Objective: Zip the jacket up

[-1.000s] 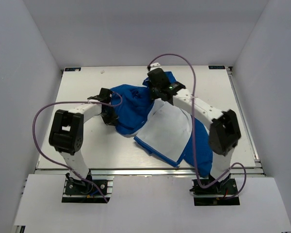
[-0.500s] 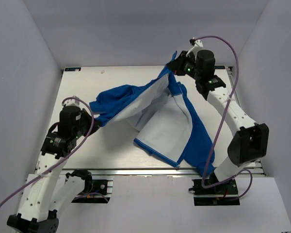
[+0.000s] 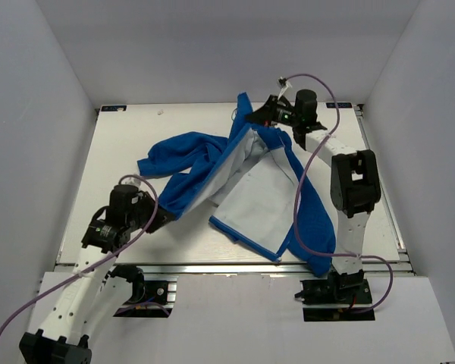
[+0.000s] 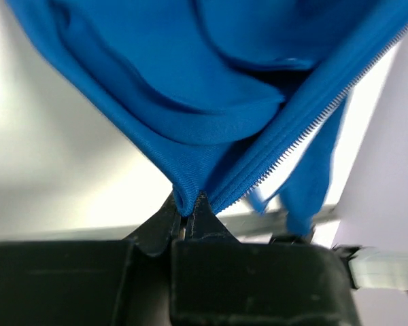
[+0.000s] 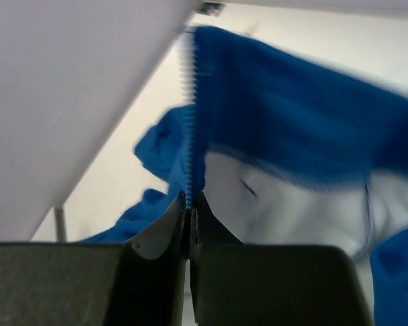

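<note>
The royal-blue jacket (image 3: 205,163) with pale lining (image 3: 262,197) lies open across the table, stretched between both arms. My left gripper (image 3: 165,218) is at the near left, shut on a blue hem corner beside the zipper teeth (image 4: 285,153); the gripper shows in the left wrist view (image 4: 188,214). My right gripper (image 3: 259,115) is at the far middle, raised, shut on the zipper edge (image 5: 190,136) of the jacket; the gripper shows in the right wrist view (image 5: 189,200). The zipper is undone.
The white table (image 3: 121,152) has a metal rail along its near edge (image 3: 212,265). White walls enclose the left, right and back. Purple cables loop from both arms. Part of the jacket (image 3: 318,243) hangs toward the near right edge.
The left arm has pulled back toward the near left with the jacket's hem. The right gripper rose to the far edge with the zipper edge, then shifted slightly left. The jacket is spread out.
</note>
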